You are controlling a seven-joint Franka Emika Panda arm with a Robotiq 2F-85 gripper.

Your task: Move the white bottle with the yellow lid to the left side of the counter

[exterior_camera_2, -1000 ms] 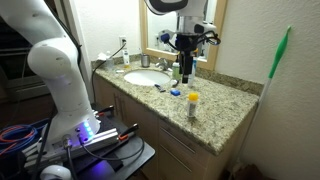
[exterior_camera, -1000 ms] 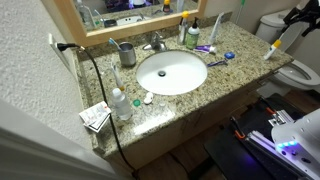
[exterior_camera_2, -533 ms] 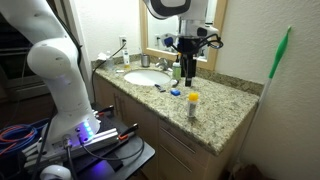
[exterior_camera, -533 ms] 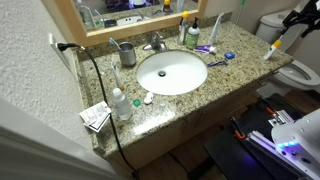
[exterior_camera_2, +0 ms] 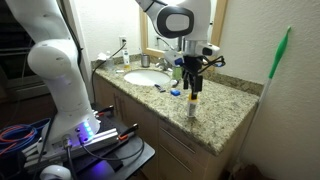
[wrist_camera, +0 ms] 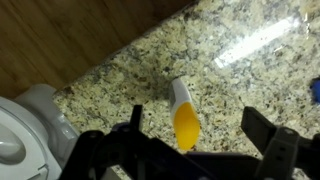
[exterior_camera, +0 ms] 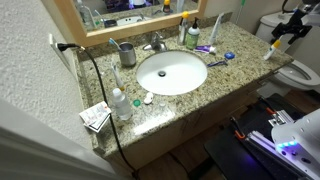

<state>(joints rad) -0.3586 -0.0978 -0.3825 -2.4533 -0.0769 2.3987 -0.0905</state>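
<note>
The white bottle with the yellow lid (exterior_camera: 270,49) stands upright near one end of the granite counter (exterior_camera: 235,55), by the toilet; it also shows in an exterior view (exterior_camera_2: 193,104). My gripper (exterior_camera_2: 194,78) hangs open just above it, apart from it. In the wrist view the yellow lid (wrist_camera: 184,124) lies between my spread fingers (wrist_camera: 200,132), nearer the left one. The gripper also shows above the bottle in an exterior view (exterior_camera: 287,27).
The white sink (exterior_camera: 172,72) and chrome faucet (exterior_camera: 155,43) are mid-counter. A green-and-white bottle (exterior_camera: 192,36), a metal cup (exterior_camera: 127,54), a clear bottle with a white cap (exterior_camera: 119,103) and small items stand around. A toilet (exterior_camera: 300,72) is beside the counter. A mirror backs it.
My gripper has lowered over the yellow-lidded bottle. The bottle has not moved.
</note>
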